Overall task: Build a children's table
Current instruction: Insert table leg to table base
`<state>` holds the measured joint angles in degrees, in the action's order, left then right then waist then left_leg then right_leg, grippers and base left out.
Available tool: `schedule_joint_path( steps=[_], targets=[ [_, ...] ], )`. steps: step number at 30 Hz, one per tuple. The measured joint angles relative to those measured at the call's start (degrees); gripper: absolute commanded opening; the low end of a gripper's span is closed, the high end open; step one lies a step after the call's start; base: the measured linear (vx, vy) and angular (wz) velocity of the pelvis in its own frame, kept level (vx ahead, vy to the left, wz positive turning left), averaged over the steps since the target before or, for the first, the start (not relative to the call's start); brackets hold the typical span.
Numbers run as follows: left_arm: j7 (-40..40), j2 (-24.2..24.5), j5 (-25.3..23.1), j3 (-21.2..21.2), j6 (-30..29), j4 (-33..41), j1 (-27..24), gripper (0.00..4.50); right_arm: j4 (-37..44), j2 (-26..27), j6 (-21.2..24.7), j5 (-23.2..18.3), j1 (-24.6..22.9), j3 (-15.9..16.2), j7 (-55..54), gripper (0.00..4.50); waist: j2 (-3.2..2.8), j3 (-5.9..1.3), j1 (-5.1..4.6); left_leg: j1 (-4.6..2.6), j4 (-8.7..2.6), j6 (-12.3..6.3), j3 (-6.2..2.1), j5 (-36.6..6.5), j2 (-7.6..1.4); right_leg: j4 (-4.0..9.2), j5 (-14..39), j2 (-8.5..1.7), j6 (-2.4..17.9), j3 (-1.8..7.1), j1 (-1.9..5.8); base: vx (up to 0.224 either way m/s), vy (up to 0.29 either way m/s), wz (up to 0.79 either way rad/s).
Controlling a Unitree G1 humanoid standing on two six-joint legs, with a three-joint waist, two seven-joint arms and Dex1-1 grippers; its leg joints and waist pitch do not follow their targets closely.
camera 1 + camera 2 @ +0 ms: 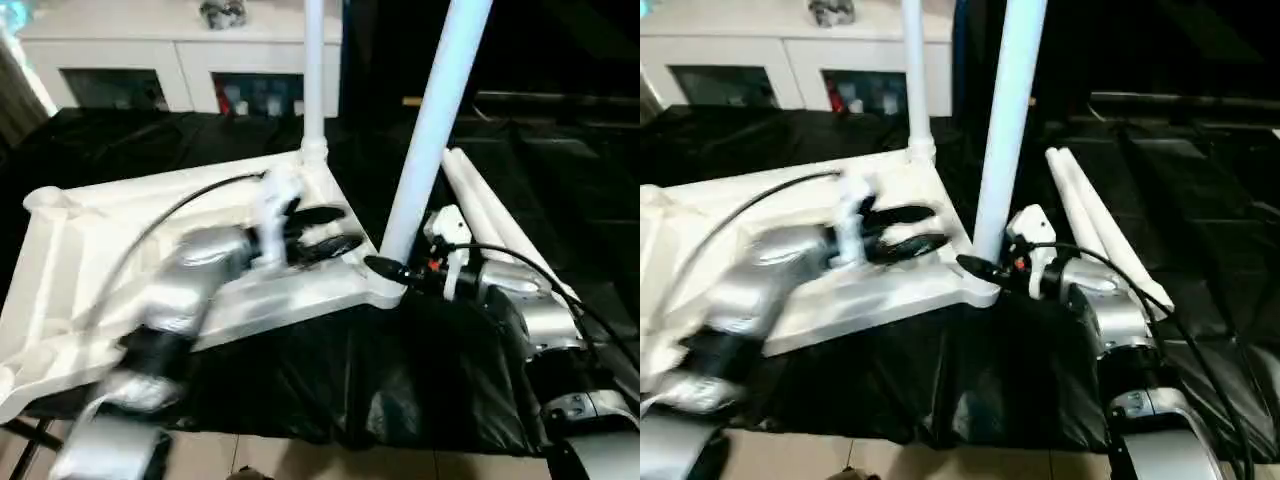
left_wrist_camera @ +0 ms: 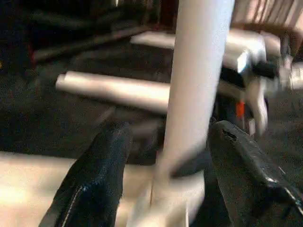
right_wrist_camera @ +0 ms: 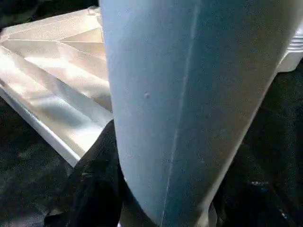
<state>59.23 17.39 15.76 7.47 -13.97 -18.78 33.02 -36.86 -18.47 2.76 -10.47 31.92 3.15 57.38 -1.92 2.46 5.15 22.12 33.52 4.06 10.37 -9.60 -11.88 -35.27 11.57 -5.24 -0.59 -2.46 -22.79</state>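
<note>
Writing unreadable; right gripper (image 1: pixel 385 270) seemingly grips leg (image 1: pixel 430 130).

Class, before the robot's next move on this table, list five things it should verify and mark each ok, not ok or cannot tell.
1. Tabletop lies underside up on the black cloth: ok.
2. Far leg stands upright in its corner socket: ok.
3. Near leg stands in its socket but tilts; fully seated: cannot tell.
4. Right gripper is at the near leg's base; firm hold: cannot tell.
5. Left gripper is open above the tabletop, holding nothing: ok.
6. Two spare legs lie on the cloth beside the tabletop: ok.
</note>
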Motion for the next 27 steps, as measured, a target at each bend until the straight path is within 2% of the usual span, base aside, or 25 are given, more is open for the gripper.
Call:
schedule_joint_path(
  steps=[4,6,9,15,20,27],
  targets=[
    [1.98,3.60,-5.05,4.46,1.70,0.95,-2.67,2.96,-0.71,0.06,-0.35,0.06,0.08,-0.22,-0.79,1.96,0.02,0.00,-0.03,-0.03,-0.01,0.00,0.02,0.00,0.04,0.03,-0.01,-0.01,0.00,0.10,0.06,0.000,0.000,0.00],
    [1.28,4.05,-8.01,6.57,2.34,0.05,-3.45,2.67,-0.70,0.19,-0.31,0.07,0.07,-0.21,-0.99,1.96,0.02,0.00,-0.02,-0.05,-0.05,0.00,0.02,0.00,0.03,0.02,0.00,0.00,0.00,0.09,0.06,0.000,0.000,0.00],
    [-1.10,3.93,-11.02,8.45,2.45,-1.88,-3.88,2.56,-0.56,0.29,-0.29,0.07,0.06,-0.17,-1.05,1.96,0.03,0.00,-0.05,-0.05,-0.11,0.01,0.01,0.00,0.03,-0.01,-0.03,0.00,-0.02,0.07,0.03,0.000,0.000,0.00],
    [-2.56,3.94,-12.05,9.65,-1.20,-1.92,-3.88,2.01,-0.08,0.50,-0.26,0.06,0.04,0.11,-0.73,1.96,0.02,0.00,-0.18,-0.04,-0.10,0.02,0.02,0.00,0.03,0.01,-0.04,0.01,-0.01,0.08,0.00,0.000,0.000,0.00],
    [-3.31,4.35,-14.48,10.53,-1.51,-4.15,-3.85,1.66,0.05,0.41,-0.28,0.06,-0.03,0.18,-0.76,1.96,0.02,0.00,-0.15,-0.03,-0.10,0.01,0.02,0.00,0.03,0.02,-0.04,0.01,-0.02,0.08,0.00,0.000,0.000,0.00],
    [-2.78,4.66,-14.52,11.18,-1.50,-4.07,-3.73,1.11,0.04,0.20,-0.21,0.07,-0.07,0.18,-0.81,1.96,0.00,-0.02,-0.11,-0.04,-0.10,0.02,0.02,0.00,0.03,0.01,-0.04,0.01,-0.01,0.08,0.01,0.000,0.000,0.00]
  ],
)
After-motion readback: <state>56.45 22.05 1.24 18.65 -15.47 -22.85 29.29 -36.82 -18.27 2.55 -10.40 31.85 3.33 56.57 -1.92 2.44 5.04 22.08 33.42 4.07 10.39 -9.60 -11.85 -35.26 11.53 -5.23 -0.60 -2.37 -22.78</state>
